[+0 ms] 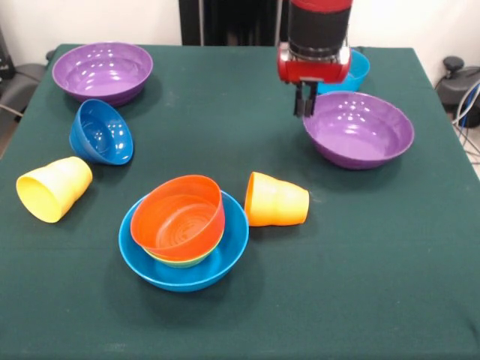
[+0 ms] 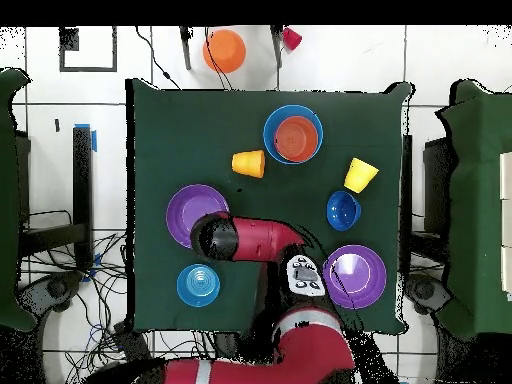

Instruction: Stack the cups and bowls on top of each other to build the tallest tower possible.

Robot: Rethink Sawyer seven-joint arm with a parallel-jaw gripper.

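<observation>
My gripper (image 1: 304, 101) hangs above the table, fingers closed on the left rim of a wide purple bowl (image 1: 358, 127). The cyan bowl (image 1: 356, 71) stands behind it. In the overhead view the arm's end (image 2: 210, 238) covers the gripper, at the edge of that purple bowl (image 2: 185, 210). The orange bowl (image 1: 178, 216) sits in the green bowl (image 1: 176, 262), inside the large blue bowl (image 1: 225, 259). The orange cup (image 1: 276, 199) lies on its side beside them. The yellow cup (image 1: 54, 187) lies at the left. The dark blue bowl (image 1: 101, 132) is tilted. No tower stands.
A second purple bowl (image 1: 105, 69) stands at the far left corner of the green table (image 1: 225, 142). In the overhead view the red cup (image 2: 291, 39) and a round orange thing (image 2: 224, 50) lie off the table, beyond its far edge.
</observation>
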